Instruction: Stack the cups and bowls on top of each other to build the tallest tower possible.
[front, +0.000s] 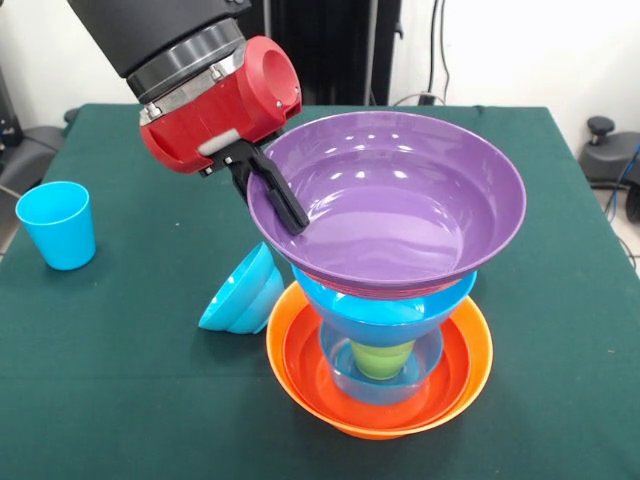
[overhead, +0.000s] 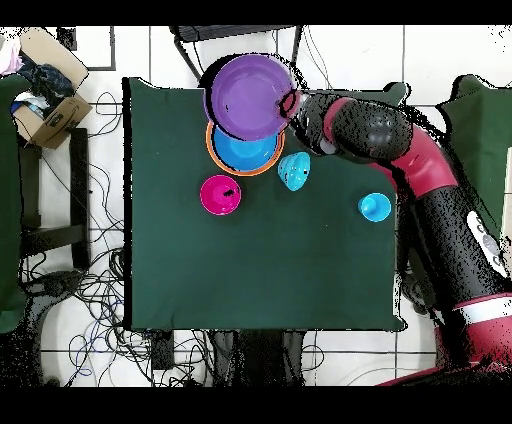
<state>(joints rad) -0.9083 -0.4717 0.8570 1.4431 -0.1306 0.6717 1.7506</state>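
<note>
1. Black fingers of the gripper (front: 275, 190) are clenched on the rim of the purple bowl (front: 400, 200), one finger lying inside the bowl against its wall, the other hidden behind the rim; the red wrist sits just beside that rim
2. Taking the purple bowl as landmark: it is held just above the tower (front: 385, 310), upright but looking slightly off-centre, its base not yet resting on a thin reddish rim and a blue bowl (front: 385, 300) directly beneath
3. Under that blue bowl a clear-looking blue bowl holds the lime green cup (front: 383, 358), all standing in the orange bowls (front: 470, 360) at the bottom
4. My judgement: the step in hand is seating the purple bowl. It should be levelled and centred over the blue bowl before the fingers let go, and the release should be slow and straight up, since a sideways drag on the rim could tip the narrow stack
5. Below and beside the purple bowl, a small stack of blue bowls (front: 243, 295) lies on its side touching the orange rim; the light blue cup (front: 57, 225) stands well apart from it
6. Overhead only: a pink-red bowl (overhead: 220, 194) sits on the table (overhead: 250, 270) near the purple bowl, unseen from the front
7. Front only: the layers under the purple bowl and the finger inside its rim
</note>
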